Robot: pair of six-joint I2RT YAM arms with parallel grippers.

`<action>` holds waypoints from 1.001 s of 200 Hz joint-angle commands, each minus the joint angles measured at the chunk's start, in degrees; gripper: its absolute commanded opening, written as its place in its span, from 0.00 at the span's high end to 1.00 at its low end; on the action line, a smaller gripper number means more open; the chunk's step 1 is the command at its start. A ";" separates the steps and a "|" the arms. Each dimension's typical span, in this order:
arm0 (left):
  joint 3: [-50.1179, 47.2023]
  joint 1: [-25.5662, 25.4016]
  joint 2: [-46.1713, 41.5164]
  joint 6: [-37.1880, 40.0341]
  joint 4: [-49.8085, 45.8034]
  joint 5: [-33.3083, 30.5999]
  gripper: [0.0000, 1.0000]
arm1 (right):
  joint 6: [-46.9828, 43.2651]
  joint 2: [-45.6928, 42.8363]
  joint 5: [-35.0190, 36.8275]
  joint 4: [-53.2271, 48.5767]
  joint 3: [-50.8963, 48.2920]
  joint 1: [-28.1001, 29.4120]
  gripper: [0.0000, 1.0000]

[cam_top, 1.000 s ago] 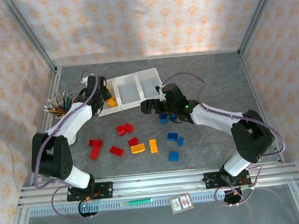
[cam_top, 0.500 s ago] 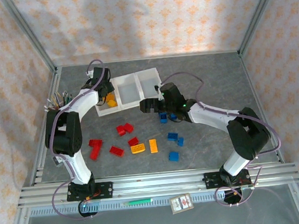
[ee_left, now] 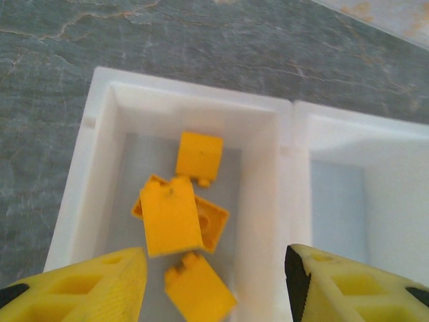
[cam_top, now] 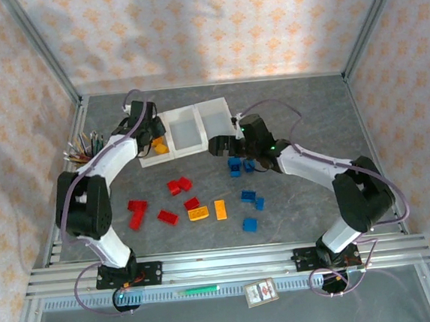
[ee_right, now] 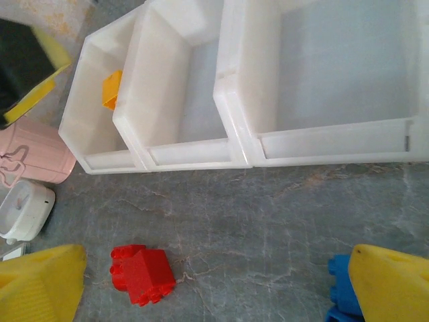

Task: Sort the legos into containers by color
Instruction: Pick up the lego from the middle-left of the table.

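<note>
— Right gripper [ee_right: 214,268] is spread wide and empty. My left gripper [ee_left: 213,268] is parted too, with nothing between its fingers.

— Walk me outward from your bases.

— Nearest, loose pieces lie on the table [cam_top: 308,100]: red bricks [cam_top: 178,185] toward 8 o'clock, two orange bricks [cam_top: 220,209] near 6, blue bricks [cam_top: 249,224] toward 5. Further out, my right gripper hovers low over the table, with a red brick [ee_right: 143,272] at its 7 o'clock and a blue brick [ee_right: 338,288] at its 5. Farthest, toward 11 o'clock, sits the row of bins [cam_top: 199,125]. My left gripper hangs above the left bin [ee_left: 194,97], where several yellow bricks [ee_left: 171,215] lie. The middle bin [ee_right: 188,153] and right bin [ee_right: 328,144] hold nothing.

— Which step is this?

— I'd say the left side's drop is done and a blue pick is due on the right.

— What does the next move call for?

— On the right, I shift toward 5 o'clock, centre over the blue brick, descend and close without knocking its neighbours. On the left, I lift clear of the bin wall, then go for the orange bricks.
</note>
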 commanded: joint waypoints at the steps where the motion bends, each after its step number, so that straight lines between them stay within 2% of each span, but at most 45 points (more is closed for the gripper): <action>1: -3.80 -3.81 -5.85 -0.07 -3.89 1.37 0.40 | -1.45 -4.44 0.10 -3.65 -2.27 -0.81 0.00; 51: -10.81 -16.68 -14.62 -6.26 -9.51 1.80 0.38 | -2.25 -11.93 -0.63 -10.63 -9.32 -2.95 0.00; 66: -12.62 -21.03 -15.61 -10.66 -10.88 2.34 0.38 | -2.15 -14.20 -1.56 -12.32 -11.39 -2.95 0.00; 99: -13.60 -29.78 -15.45 -16.43 -13.41 2.87 0.37 | -0.82 -18.71 -3.62 -15.76 -15.92 -3.21 0.00; 132: -12.98 -37.63 -11.70 -22.02 -13.07 3.57 0.37 | 1.23 -23.65 -4.12 -17.86 -19.95 -3.21 0.00; 153: -13.02 -40.66 -8.62 -24.11 -11.70 3.87 0.36 | 1.94 -25.60 -4.91 -18.34 -21.82 -3.21 0.00; 200: -10.71 -43.94 -2.26 -25.00 -9.80 4.10 0.37 | 2.27 -27.72 -4.34 -17.14 -24.41 -3.39 0.00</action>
